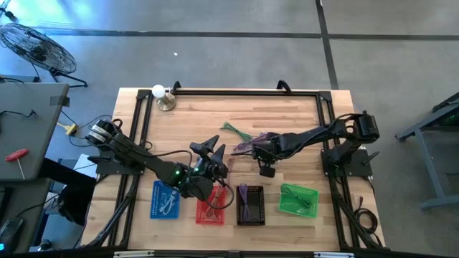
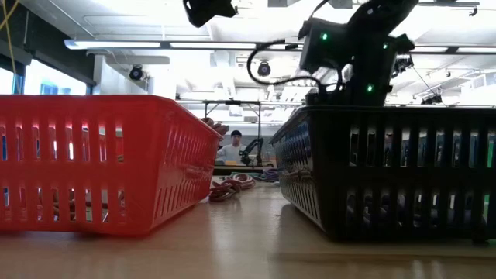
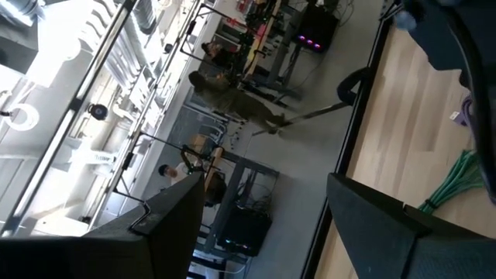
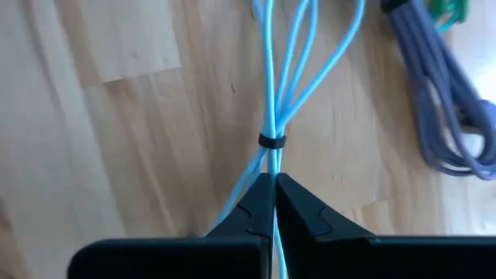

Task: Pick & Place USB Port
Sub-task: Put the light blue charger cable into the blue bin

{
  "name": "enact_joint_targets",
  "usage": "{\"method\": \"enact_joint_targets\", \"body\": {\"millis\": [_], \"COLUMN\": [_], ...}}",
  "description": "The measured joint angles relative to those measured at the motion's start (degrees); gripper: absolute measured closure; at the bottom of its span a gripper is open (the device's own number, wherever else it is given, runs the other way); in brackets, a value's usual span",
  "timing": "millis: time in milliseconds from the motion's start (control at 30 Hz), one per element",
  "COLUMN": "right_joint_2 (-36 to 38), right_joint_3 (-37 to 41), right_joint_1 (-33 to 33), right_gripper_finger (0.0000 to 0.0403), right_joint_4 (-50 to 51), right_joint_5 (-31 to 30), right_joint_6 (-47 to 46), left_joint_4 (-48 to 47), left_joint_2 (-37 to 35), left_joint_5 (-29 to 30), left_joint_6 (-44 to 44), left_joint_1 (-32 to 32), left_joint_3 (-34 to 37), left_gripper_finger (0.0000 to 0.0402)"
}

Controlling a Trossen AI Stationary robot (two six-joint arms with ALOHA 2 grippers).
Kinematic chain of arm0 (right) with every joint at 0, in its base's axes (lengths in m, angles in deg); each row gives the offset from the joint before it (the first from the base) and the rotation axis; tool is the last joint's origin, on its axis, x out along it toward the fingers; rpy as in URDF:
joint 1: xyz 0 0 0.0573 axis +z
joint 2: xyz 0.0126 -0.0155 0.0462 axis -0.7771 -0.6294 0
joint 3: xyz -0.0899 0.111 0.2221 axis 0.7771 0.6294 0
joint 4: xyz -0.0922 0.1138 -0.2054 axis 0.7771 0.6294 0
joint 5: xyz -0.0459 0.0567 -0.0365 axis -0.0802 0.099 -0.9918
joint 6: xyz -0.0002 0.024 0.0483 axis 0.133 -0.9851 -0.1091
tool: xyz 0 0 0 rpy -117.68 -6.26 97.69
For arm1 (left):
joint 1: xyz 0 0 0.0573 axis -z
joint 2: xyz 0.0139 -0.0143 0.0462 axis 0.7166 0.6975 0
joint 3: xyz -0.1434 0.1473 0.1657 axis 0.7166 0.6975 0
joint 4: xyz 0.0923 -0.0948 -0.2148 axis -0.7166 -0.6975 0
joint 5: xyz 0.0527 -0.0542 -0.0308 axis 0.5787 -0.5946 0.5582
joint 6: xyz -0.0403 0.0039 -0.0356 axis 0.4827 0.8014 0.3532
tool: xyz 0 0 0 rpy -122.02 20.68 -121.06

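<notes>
Right gripper (image 4: 273, 203) is clenched on a light-blue cable bundle (image 4: 273, 108) bound by a black tie, held over the wooden table (image 4: 116, 139) just beside a coil of purple cables (image 4: 449, 101). Left gripper (image 1: 210, 149) hangs with fingers spread above the red basket (image 1: 210, 212), between the blue basket (image 1: 163, 201) and the black basket (image 1: 250, 206); a green basket (image 1: 298, 200) sits farther right.
</notes>
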Motion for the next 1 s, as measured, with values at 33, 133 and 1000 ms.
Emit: {"method": "enact_joint_targets", "body": {"millis": [33,133,1000], "right_joint_2": [0.76,3.48,40.41], "right_joint_3": [0.00,0.00,-0.05], "right_joint_1": [0.12,0.68,23.67], "right_gripper_finger": [0.0402,0.0402,0.0403], "right_joint_4": [0.41,2.12,-5.56], "right_joint_5": [-0.08,-0.79,-13.11], "right_joint_6": [-0.20,-0.76,8.48], "left_joint_4": [-0.02,0.00,1.88], "left_joint_2": [0.00,0.00,0.00], "left_joint_5": [-0.06,-0.09,-60.73], "left_joint_6": [0.35,0.84,36.72], "left_joint_1": [0.02,0.01,-14.73], "left_joint_3": [0.00,0.00,0.00], "left_gripper_finger": [0.0136,0.0136,0.0136]}}
